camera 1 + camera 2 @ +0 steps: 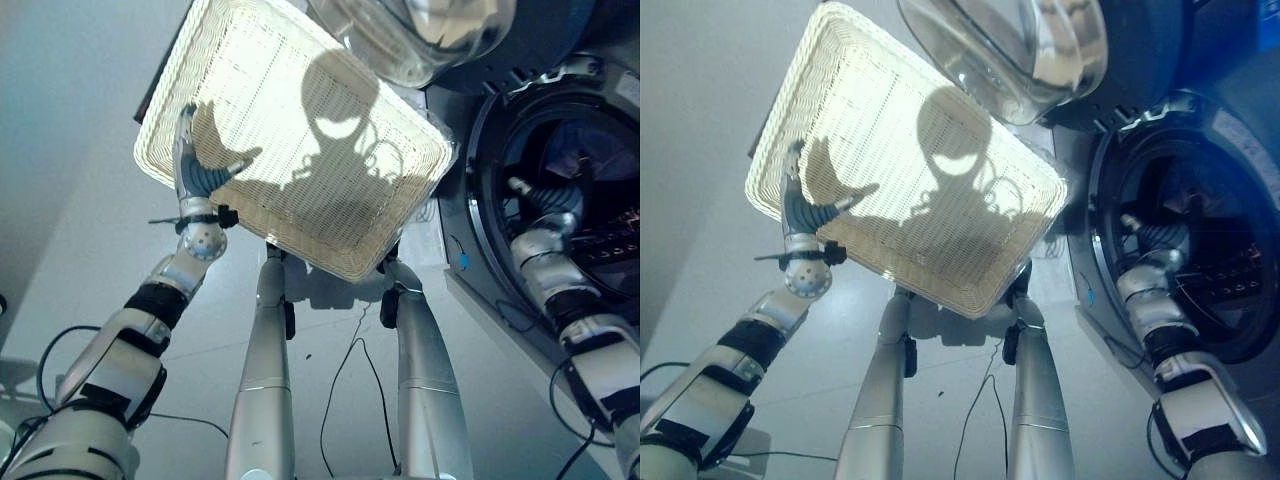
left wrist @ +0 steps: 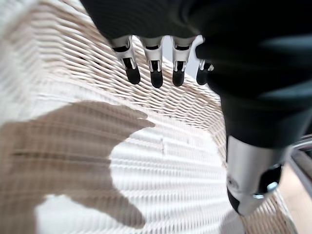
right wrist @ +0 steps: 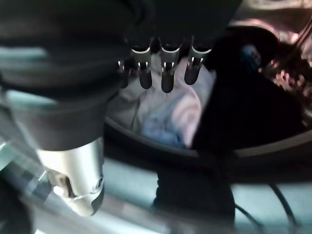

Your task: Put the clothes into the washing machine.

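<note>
Basket [image 1: 300, 130] white wicker, rectangular; clothes [image 3: 165, 114] soft, crumpled.

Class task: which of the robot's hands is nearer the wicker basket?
Left. The left hand is over the basket; the right hand reaches into the washing machine drum, over clothes.

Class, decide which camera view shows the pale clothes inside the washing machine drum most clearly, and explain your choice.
The right wrist view: past the open right hand, the pale white and blue clothes lie inside the dark washing machine drum. In the eye views the drum looks dark, and the clothes can be made out only dimly at best. The left wrist view faces the white woven basket.
</note>
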Available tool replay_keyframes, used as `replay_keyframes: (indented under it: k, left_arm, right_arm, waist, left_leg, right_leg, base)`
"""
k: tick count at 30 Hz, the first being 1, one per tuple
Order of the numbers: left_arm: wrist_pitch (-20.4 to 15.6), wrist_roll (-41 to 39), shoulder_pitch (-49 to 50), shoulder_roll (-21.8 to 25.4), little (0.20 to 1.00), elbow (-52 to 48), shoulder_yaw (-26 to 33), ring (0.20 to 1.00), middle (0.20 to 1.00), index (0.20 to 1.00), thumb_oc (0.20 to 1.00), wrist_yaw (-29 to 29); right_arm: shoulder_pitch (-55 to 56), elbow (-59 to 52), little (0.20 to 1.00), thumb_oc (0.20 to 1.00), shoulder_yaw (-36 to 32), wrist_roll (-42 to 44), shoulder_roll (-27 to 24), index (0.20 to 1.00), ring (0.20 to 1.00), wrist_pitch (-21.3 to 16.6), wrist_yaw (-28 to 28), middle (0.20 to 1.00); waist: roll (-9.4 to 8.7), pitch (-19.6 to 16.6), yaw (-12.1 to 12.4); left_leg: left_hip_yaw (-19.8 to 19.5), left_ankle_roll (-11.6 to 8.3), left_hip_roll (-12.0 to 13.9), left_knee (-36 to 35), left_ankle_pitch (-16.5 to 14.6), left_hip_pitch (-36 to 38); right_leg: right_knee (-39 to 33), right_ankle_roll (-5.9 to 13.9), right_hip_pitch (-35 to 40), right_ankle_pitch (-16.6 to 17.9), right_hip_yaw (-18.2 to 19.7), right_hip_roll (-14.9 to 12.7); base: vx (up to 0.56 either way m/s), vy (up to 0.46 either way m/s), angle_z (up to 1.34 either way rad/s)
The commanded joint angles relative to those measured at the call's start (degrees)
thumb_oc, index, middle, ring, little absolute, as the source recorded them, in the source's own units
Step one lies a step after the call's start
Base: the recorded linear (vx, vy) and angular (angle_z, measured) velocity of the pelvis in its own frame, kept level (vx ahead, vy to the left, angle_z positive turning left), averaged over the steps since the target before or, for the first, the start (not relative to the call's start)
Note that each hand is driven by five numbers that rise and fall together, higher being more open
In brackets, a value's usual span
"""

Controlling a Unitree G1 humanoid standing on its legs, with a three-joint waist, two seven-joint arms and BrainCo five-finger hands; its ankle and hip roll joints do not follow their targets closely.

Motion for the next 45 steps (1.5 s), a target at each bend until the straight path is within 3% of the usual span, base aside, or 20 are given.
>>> replay_keyframes:
  k: [1,6,13,15,19,21,22,25,28,30,33,36,37,38,45]
  left_arm:
    - [-1.6,-2.8,0.5,-2.7,1.000,2.7,3.9,1.000,1.000,1.000,1.000,-3.4]
    - [-1.8,-4.1,4.1,-4.8,1.000,7.7,5.3,1.000,1.000,1.000,1.000,-8.9]
    - [-0.6,-4.4,11.6,-7.5,1.000,10.5,7.2,1.000,1.000,1.000,1.000,-15.3]
    - [-2.2,-7.7,20.7,-9.5,1.000,13.0,9.3,1.000,1.000,1.000,1.000,-20.7]
    - [-3.7,-8.4,29.3,-11.9,1.000,14.3,11.2,1.000,1.000,1.000,1.000,-26.1]
    - [-3.2,-8.5,30.8,-12.3,1.000,15.2,11.8,1.000,1.000,1.000,1.000,-27.7]
    - [-2.4,-6.8,33.1,-12.8,1.000,17.6,12.3,1.000,1.000,1.000,1.000,-29.5]
    - [-0.7,-4.5,35.6,-13.5,1.000,20.8,12.1,1.000,1.000,1.000,1.000,-31.1]
    - [2.7,-2.0,38.4,-14.8,1.000,25.4,11.7,1.000,1.000,1.000,1.000,-34.5]
    - [6.5,-1.2,40.6,-16.0,1.000,28.4,13.1,1.000,1.000,1.000,1.000,-37.6]
    - [8.0,-0.5,41.5,-16.9,1.000,30.4,13.9,1.000,1.000,1.000,1.000,-40.4]
    - [8.0,-0.5,41.5,-16.9,1.000,30.4,13.9,1.000,1.000,1.000,1.000,-40.4]
    - [12.4,-0.6,42.8,-17.7,1.000,32.2,14.7,1.000,1.000,1.000,1.000,-44.3]
    - [12.9,-0.2,42.9,-17.8,1.000,32.5,14.9,1.000,1.000,1.000,1.000,-44.8]
    - [15.2,-0.2,43.4,-17.6,1.000,33.1,15.2,1.000,1.000,1.000,1.000,-47.5]
  right_arm:
    - [3.1,0.3,1.000,1.000,1.6,-2.3,-1.9,1.000,1.000,-0.7,3.1,1.000]
    - [6.6,4.3,1.000,1.000,2.8,-3.7,2.4,1.000,1.000,-2.0,9.0,1.000]
    - [12.6,4.3,1.000,1.000,3.8,-8.9,6.6,1.000,1.000,-3.2,12.2,1.000]
    - [20.2,3.4,1.000,1.000,3.8,-13.1,8.1,1.000,1.000,-5.9,18.6,1.000]
    - [28.7,4.3,1.000,1.000,4.2,-14.4,9.4,1.000,1.000,-9.9,25.8,1.000]
    - [30.2,5.6,1.000,1.000,3.6,-12.9,10.1,1.000,1.000,-10.4,29.1,1.000]
    - [32.6,8.6,1.000,1.000,2.5,-10.1,11.6,1.000,1.000,-10.4,34.4,1.000]
    - [34.8,12.7,1.000,1.000,1.3,-8.4,13.7,1.000,1.000,-9.7,38.5,1.000]
    - [36.4,19.6,1.000,1.000,-1.6,-4.0,16.2,1.000,1.000,-6.4,43.0,1.000]
    - [37.7,24.2,1.000,1.000,-5.7,-0.2,18.2,1.000,1.000,-0.7,45.9,1.000]
    - [37.9,28.0,1.000,1.000,-7.8,0.1,18.9,1.000,1.000,2.3,47.5,1.000]
    - [37.9,28.0,1.000,1.000,-7.8,0.1,18.9,1.000,1.000,2.3,47.5,1.000]
    - [38.3,32.2,1.000,1.000,-10.2,1.0,19.6,1.000,1.000,7.5,49.4,1.000]
    - [38.3,32.8,1.000,1.000,-10.6,1.3,19.7,1.000,1.000,8.5,49.8,1.000]
    - [38.5,34.4,1.000,1.000,-11.7,0.1,20.0,1.000,1.000,10.8,52.6,1.000]
  waist:
    - [-0.46,-1.1,-1.6]
    - [-0.34,-1.1,-1.1]
    - [0.36,-1.1,-0.1]
    - [0.63,-1.6,0.7]
    - [0.83,-7.0,1.1]
    - [0.79,-8.6,1.2]
    - [0.65,-11.3,1.3]
    - [0.59,-14.6,1.3]
    - [1.02,-19.3,1.8]
    - [1.29,-22.4,2.1]
    - [1.25,-23.7,2.4]
    - [1.25,-23.7,2.4]
    - [1.15,-25.5,2.8]
    - [1.15,-25.7,2.9]
    - [1.30,-26.7,2.7]
  left_leg:
    - [3.6,3.72,-5.1,6.4,-7.9,2.9]
    - [4.7,3.69,-3.9,4.1,-8.6,12.8]
    - [4.9,3.29,-3.1,0.0,-8.5,24.5]
    - [5.5,2.85,-2.5,-4.1,-8.3,34.4]
    - [5.6,2.46,-2.3,-6.6,-8.3,40.1]
    - [5.7,2.43,-2.2,-7.2,-8.4,41.6]
    - [5.9,2.42,-2.0,-8.1,-8.3,43.8]
    - [6.2,2.38,-1.7,-9.4,-8.0,46.2]
    - [6.0,2.53,-1.5,-10.7,-8.2,49.3]
    - [5.8,2.79,-1.6,-10.7,-9.1,51.2]
    - [5.8,2.98,-1.7,-10.6,-9.9,52.5]
    - [5.8,2.98,-1.7,-10.6,-9.9,52.5]
    - [5.7,3.38,-1.8,-10.6,-10.9,54.2]
    - [5.7,3.44,-1.8,-10.5,-11.1,54.5]
    - [5.9,3.74,-1.7,-10.8,-11.9,56.1]
  right_leg:
    - [-15.6,3.25,7.2,11.8,-1.8,3.4]
    - [-17.0,3.29,16.0,10.8,-0.8,2.5]
    - [-18.8,3.68,27.0,9.3,-0.5,1.8]
    - [-21.4,4.06,37.2,8.2,-1.1,1.0]
    - [-24.8,3.83,44.4,7.5,-2.1,0.5]
    - [-25.5,3.81,46.2,7.3,-2.4,0.5]
    - [-26.2,3.82,48.7,7.1,-2.7,0.5]
    - [-27.2,3.90,51.4,6.9,-2.9,0.5]
    - [-28.3,3.75,54.8,6.4,-2.9,0.8]
    - [-29.2,3.47,56.9,5.8,-2.4,1.0]
    - [-29.7,3.25,58.3,5.5,-2.1,1.3]
    - [-29.7,3.25,58.3,5.5,-2.1,1.3]
    - [-29.9,3.03,60.0,4.8,-1.9,1.7]
    - [-29.8,2.98,60.2,4.7,-1.8,1.7]
    - [-29.9,2.78,61.4,4.1,-0.9,2.0]
  base:
    - [-0.03,0.048,-0.06]
    - [-0.02,0.042,-0.07]
    - [0.01,0.016,-0.06]
    - [0.06,0.001,-0.03]
    - [0.09,-0.022,0.06]
    - [0.11,-0.039,0.14]
    - [0.17,-0.048,0.12]
    - [0.18,-0.027,0.13]
    - [0.24,0.003,0.08]
    - [0.22,0.021,0.06]
    - [0.10,0.011,-0.01]
    - [0.05,-0.002,0.00]
    - [0.14,-0.011,0.02]
    - [0.16,-0.011,0.07]
    - [0.02,-0.002,0.04]
